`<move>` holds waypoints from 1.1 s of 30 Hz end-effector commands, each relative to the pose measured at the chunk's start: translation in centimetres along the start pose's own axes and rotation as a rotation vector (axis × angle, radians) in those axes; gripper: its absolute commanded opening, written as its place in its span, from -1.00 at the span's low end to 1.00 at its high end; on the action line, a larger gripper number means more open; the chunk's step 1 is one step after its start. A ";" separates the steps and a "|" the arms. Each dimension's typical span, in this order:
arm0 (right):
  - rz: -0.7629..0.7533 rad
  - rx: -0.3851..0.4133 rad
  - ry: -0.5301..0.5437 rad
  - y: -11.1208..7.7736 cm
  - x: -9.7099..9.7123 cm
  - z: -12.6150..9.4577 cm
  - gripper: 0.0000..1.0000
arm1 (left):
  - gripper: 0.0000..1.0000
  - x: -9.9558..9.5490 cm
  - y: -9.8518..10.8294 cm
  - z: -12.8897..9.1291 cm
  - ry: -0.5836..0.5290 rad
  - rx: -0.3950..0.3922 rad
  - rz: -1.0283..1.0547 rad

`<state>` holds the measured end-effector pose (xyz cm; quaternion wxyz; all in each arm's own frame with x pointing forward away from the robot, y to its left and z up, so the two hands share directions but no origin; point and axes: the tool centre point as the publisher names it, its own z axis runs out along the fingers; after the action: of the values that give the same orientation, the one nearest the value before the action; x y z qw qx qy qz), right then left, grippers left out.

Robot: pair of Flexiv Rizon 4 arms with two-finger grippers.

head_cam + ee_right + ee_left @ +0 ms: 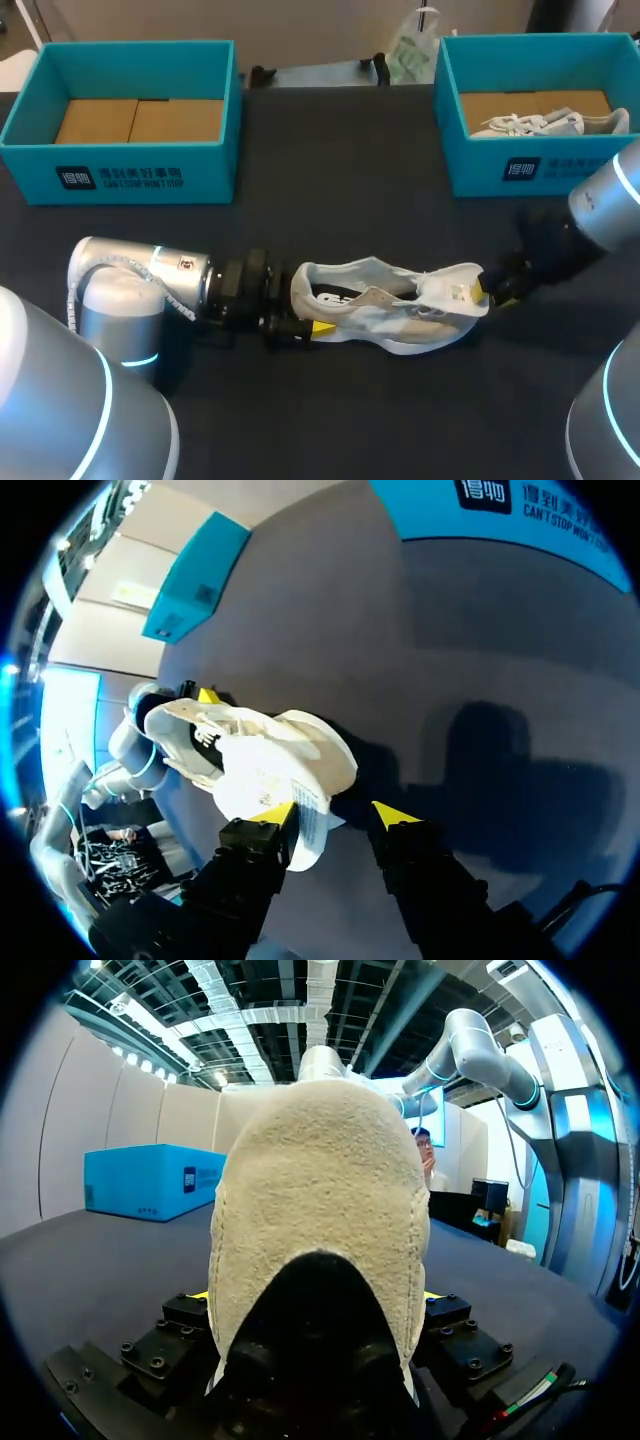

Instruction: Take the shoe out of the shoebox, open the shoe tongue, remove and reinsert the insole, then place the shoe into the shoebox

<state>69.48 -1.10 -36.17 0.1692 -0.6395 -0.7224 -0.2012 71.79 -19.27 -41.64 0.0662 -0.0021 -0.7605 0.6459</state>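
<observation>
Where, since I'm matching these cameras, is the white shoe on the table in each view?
Head view: white shoe lies in the lower middle.
Left wrist view: its heel fills the middle, in the left gripper.
Right wrist view: just ahead of the right gripper.
Shared landmark: the left gripper at the heel.

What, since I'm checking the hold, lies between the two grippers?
The white shoe, lying on the table: left gripper at its heel, right gripper at its tongue, seen in the head view.
</observation>
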 end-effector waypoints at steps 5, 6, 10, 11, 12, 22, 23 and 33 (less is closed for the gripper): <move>-0.066 -0.008 -0.224 0.3 5.2 -6.5 -0.06 | -1.00 0.1 0.1 0.0 -0.001 0.000 0.000; -0.079 -0.016 -0.246 0.4 6.0 -7.2 -0.07 | -1.00 0.1 0.1 0.0 -0.001 0.000 0.000; -0.115 -0.012 -0.333 0.9 8.4 -9.6 -0.07 | -1.00 0.1 0.1 0.0 -0.001 0.000 0.000; -0.120 -0.009 -0.351 1.1 8.9 -10.1 -0.06 | -1.00 0.1 0.1 0.0 -0.001 0.000 0.000; -0.132 -0.008 -0.375 1.2 9.6 -10.6 -0.07 | -1.00 0.1 0.1 0.0 -0.001 0.000 0.000; -0.340 0.062 -0.515 2.6 16.8 -12.3 -0.14 | -1.00 0.1 0.1 0.0 -0.001 0.000 0.000; -0.371 0.076 -0.525 2.7 17.5 -12.1 -0.15 | -1.00 0.1 0.1 0.0 -0.001 0.000 0.000; -0.627 0.141 -0.550 4.2 22.3 -9.9 -0.82 | -1.00 0.1 0.1 0.0 -0.001 0.000 0.000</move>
<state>69.33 11.08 -15.72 -0.0337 -0.4091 -0.9077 -0.0871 71.79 -19.27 -41.65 0.0663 -0.0022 -0.7605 0.6460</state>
